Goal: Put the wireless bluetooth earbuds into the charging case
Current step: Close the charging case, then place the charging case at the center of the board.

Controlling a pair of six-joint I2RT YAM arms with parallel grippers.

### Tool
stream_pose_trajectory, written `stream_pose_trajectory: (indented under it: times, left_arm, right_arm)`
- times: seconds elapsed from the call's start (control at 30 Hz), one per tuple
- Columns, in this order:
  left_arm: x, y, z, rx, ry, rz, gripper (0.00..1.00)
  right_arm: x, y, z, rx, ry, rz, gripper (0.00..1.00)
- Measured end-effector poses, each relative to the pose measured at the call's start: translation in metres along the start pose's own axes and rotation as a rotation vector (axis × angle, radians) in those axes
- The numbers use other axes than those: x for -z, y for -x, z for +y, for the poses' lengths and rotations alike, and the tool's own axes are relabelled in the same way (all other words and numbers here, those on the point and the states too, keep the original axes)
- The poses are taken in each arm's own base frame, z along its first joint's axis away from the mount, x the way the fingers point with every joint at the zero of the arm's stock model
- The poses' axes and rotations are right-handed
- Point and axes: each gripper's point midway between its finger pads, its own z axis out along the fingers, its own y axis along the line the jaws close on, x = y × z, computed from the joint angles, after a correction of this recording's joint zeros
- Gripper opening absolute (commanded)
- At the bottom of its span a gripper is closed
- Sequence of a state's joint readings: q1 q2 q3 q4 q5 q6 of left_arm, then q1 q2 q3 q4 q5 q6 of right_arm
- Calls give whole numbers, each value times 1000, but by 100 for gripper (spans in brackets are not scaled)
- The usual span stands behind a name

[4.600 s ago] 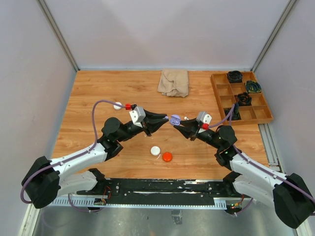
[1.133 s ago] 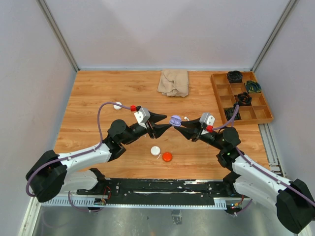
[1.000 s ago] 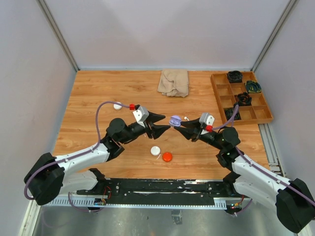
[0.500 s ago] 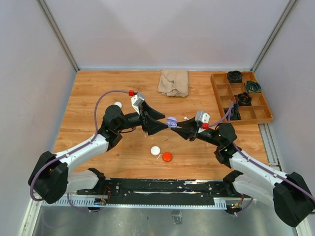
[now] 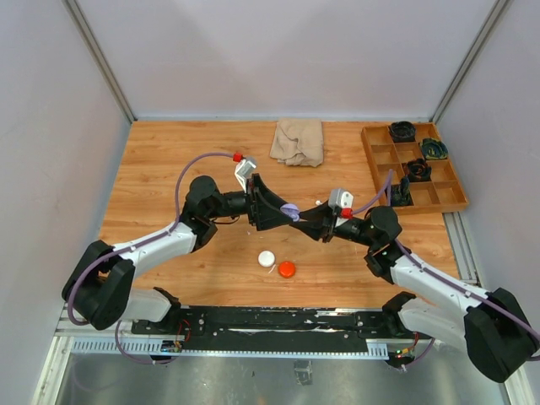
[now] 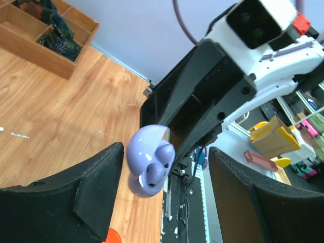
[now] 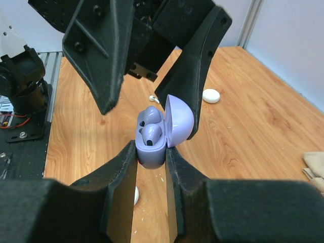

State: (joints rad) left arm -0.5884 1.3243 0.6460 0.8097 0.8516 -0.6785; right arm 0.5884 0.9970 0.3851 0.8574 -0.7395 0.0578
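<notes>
While clamping the purple charging case [image 7: 152, 149] in the nearly shut right fingers [image 7: 119, 177], above the middle of the surface [image 5: 169, 169], lid [image 7: 179, 121] open, purple earbuds [image 7: 151, 130] seated inside. Straddling the lid with the left fingers [image 6: 96, 187], spread wide and empty. Risking a twisted, dropped case if they close off-centre on the lid.

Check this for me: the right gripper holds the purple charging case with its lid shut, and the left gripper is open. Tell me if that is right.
Not quite. The lid is open, not shut: the right wrist view shows it swung back, with purple earbuds seated inside. The rest holds: the right gripper holds the purple charging case, and the left gripper is open.
</notes>
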Motion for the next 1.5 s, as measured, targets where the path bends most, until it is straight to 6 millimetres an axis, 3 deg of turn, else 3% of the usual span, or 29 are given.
stream_pose_trajectory:
  times: [0.33,0.57,0.73,0.87,1.0,1.13,1.37,1.4,1.5]
  left_arm:
    - [6,15,-20,-38,-98,-42,66]
    - [11,15,-37,-45,-171,-34,67]
    - [17,16,-29,-59,-65,-41,74]
    - [27,29,-6,-88,162,-88,78]
    - [50,44,23,-101,440,-134,85]
    - [82,45,49,-70,699,-136,90]
    - [150,31,92,14,1061,-86,99]
    - [182,20,106,56,1180,-53,99]
    - [196,19,112,67,1223,-49,99]
  right_arm:
    - [-2,-9,4,-38,34,40,1]
    - [-3,-23,4,-93,38,102,1]
    - [-1,-30,0,-142,7,166,1]
    - [8,-44,-5,-211,-46,251,1]
    - [25,-71,-4,-348,-118,369,1]
    - [40,-91,10,-489,-147,472,2]
    - [59,-114,30,-695,-196,601,4]
    - [67,-128,39,-779,-217,658,7]
    - [71,-137,43,-818,-225,685,9]
